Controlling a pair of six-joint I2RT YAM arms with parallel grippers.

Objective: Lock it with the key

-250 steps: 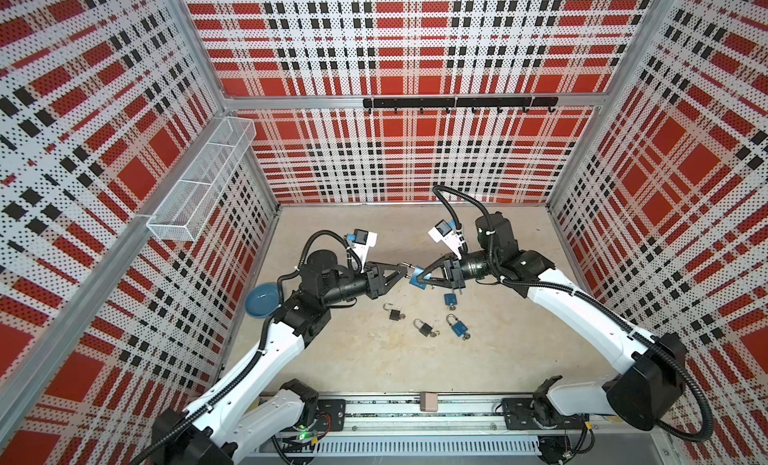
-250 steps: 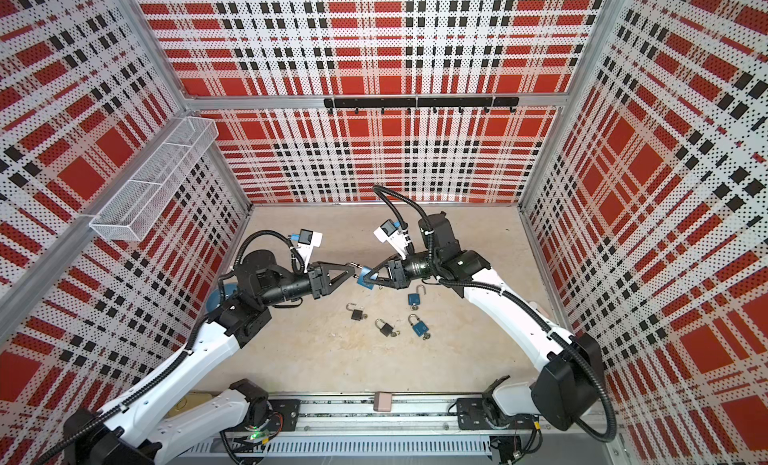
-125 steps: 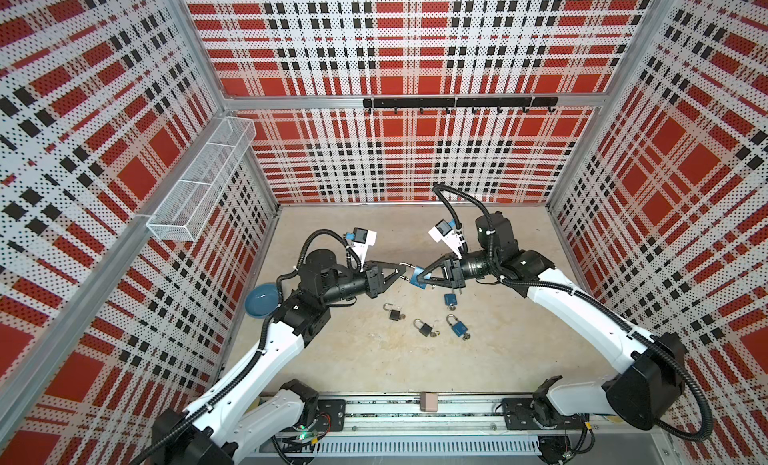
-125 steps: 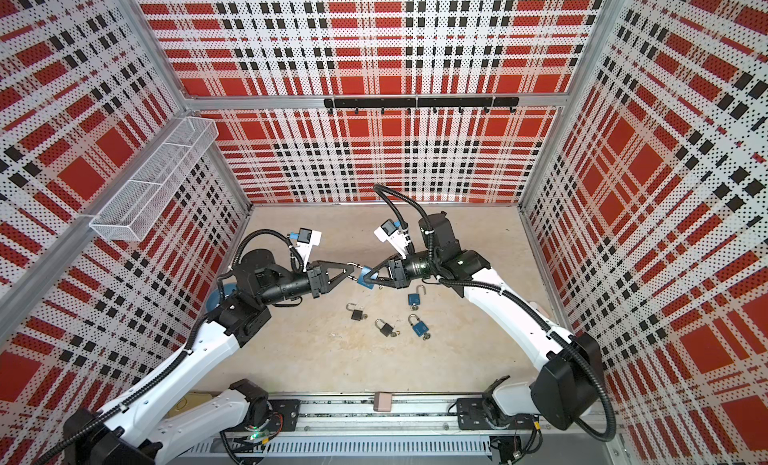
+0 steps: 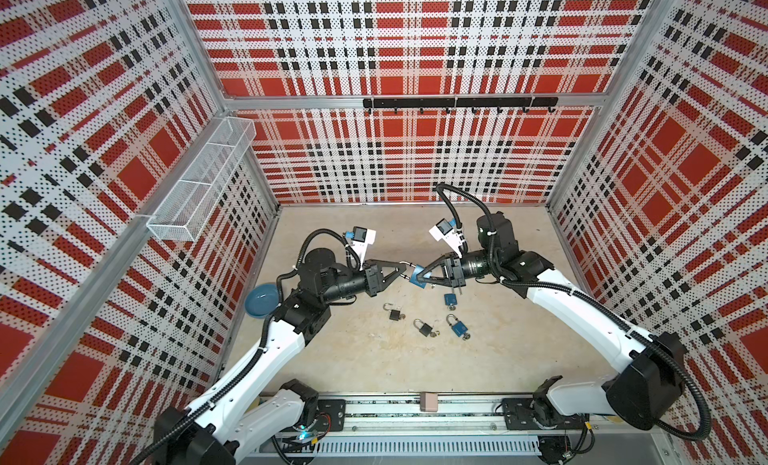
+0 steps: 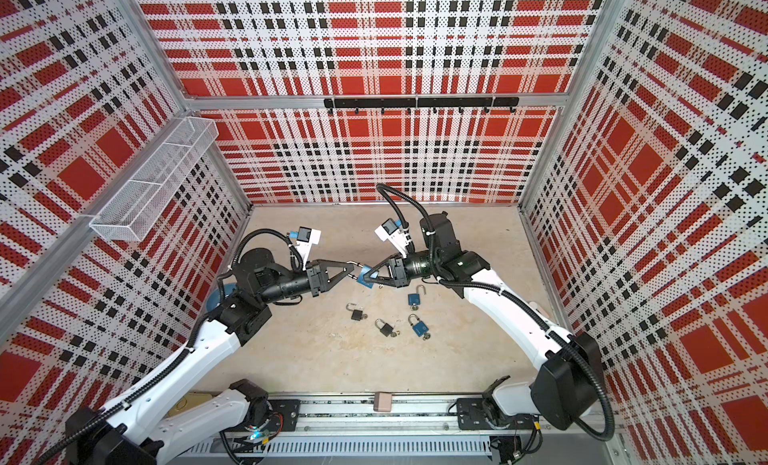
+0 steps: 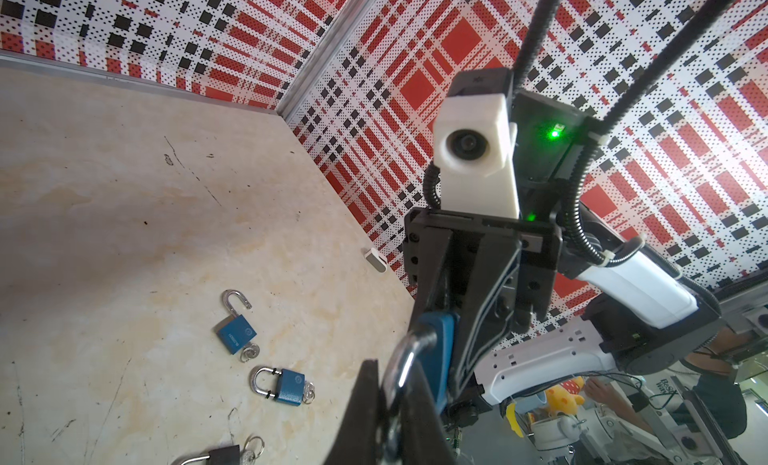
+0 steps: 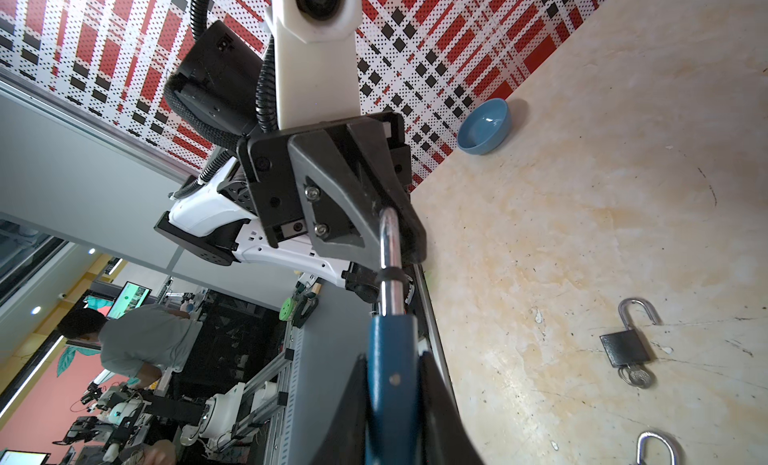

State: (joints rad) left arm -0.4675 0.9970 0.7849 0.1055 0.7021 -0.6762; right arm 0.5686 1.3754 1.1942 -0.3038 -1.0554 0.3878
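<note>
Blue bowl (image 5: 262, 301) sits at the left edge of the table (image 5: 365, 367). All places are taken from it.

Right of the bowl, well apart and raised off the table: left tool (image 5: 404, 269). Jaws are drawn together, clamped on the silver shackle (image 8: 389, 242) of the held padlock (image 5: 414, 273). The grip is at the shackle's bend.

Held padlock: blue body, a little farther right of the bowl, in the air between the two tools. Its long axis is roughly level and runs tool to tool. The shackle end points back toward the bowl, the base end away from it. Cannot tell whether the shackle is snapped home.

Right tool (image 5: 422, 277), farthest from the bowl: jaws narrow, clamped on the padlock's blue body, one finger against each flat face in the right wrist view.

Lying on the table, right of the bowl:
- black padlock (image 5: 395, 315), shackle swung open
- second black padlock (image 5: 424, 328)
- loose blue padlock (image 5: 450, 299), shackle open
- another loose blue padlock (image 5: 458, 328), shackle closed, key at its base
</note>
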